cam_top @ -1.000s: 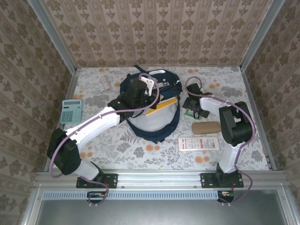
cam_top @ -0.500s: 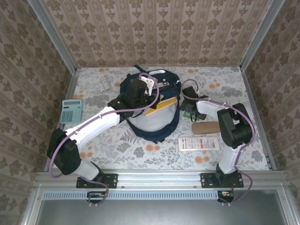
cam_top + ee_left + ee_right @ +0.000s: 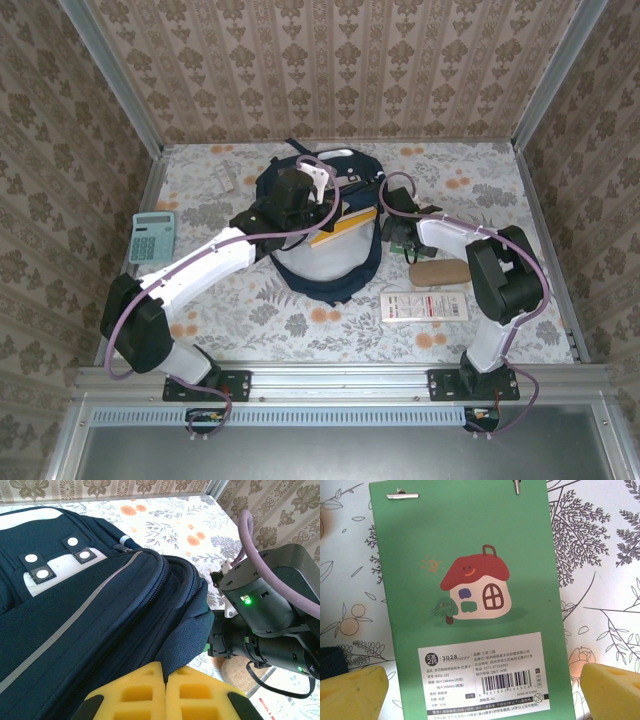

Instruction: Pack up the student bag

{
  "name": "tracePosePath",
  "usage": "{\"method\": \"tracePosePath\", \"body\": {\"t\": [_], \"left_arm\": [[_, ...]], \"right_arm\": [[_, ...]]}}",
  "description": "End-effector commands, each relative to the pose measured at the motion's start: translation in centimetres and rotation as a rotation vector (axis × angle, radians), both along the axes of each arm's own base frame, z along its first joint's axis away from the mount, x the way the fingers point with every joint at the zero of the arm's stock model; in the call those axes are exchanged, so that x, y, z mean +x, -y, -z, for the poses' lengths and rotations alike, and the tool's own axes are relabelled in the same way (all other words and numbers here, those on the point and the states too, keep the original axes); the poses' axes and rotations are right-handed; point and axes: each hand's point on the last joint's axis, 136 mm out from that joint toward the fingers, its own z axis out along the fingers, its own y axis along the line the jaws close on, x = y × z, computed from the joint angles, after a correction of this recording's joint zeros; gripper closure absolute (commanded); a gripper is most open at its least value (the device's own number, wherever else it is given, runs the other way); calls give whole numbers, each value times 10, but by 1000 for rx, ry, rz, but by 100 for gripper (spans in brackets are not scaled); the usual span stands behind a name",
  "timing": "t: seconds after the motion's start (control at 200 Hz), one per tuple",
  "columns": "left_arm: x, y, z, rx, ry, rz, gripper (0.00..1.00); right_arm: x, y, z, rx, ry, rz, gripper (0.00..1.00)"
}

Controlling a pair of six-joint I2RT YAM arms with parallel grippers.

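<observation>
Packet [image 3: 425, 305], white and flat, is seen nearest, right of centre; brown pouch [image 3: 440, 272] is laid just beyond it; right gripper [image 3: 480, 690] is held over green notebook [image 3: 465, 595], yellow pads [image 3: 350, 692] spread wide apart; student bag [image 3: 335, 288] is set mid-table, mouth gaping; left gripper [image 3: 165, 695] is clamped together on its navy edge; calculator [image 3: 152, 237] is seen at left.

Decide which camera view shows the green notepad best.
Right wrist: the green notepad lies flat on the table, its house drawing and label clear. The top external view gives a small green edge of it under the right arm.
</observation>
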Motion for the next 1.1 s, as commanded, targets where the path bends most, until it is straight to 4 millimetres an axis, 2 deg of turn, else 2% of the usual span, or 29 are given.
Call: {"method": "tracePosePath", "body": {"t": [0.0,0.26,0.725,0.915,1.095], "left_arm": [[1,5,-48,-100,74,7,100],[1,6,-47,-100,70,10,100],[1,6,-47,-101,69,11,100],[1,6,-48,-104,69,13,100],[0,7,-47,-104,67,14,100]], "right_arm": [[-11,-1,5,-25,-48,-55,0],[-17,7,25,-26,-114,-50,0],[-7,-1,28,-24,-173,-115,1],[-9,-1,27,0,-162,-116,18],[-9,0,14,22,-110,-109,26]]}}
